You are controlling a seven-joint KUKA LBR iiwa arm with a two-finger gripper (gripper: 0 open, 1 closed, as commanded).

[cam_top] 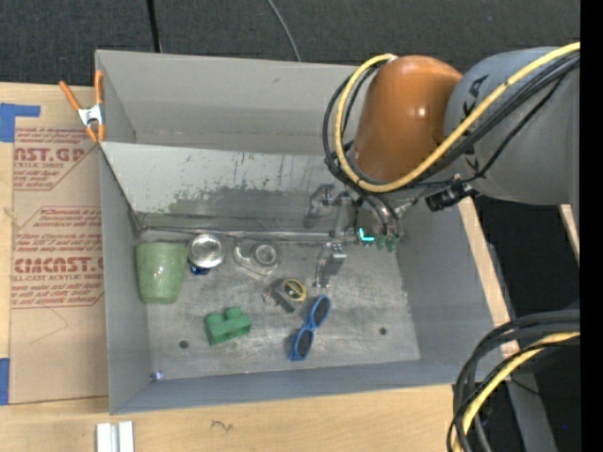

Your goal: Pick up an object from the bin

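Note:
My gripper [329, 264] reaches down into the right half of the bin, its fingers pointing at the floor just above a pair of blue sunglasses [308, 328]. A small grey and yellow object [287, 293] lies just left of the fingertips. A clear round piece [258, 255] rests a little further left. Nothing shows between the fingers.
On the bin's left side a pale green cup [158, 270] lies on its side. Beside it a silver can [203, 251] shows its end. A green block [227, 326] sits near the front. The orange cover and cables hang over the bin's right back.

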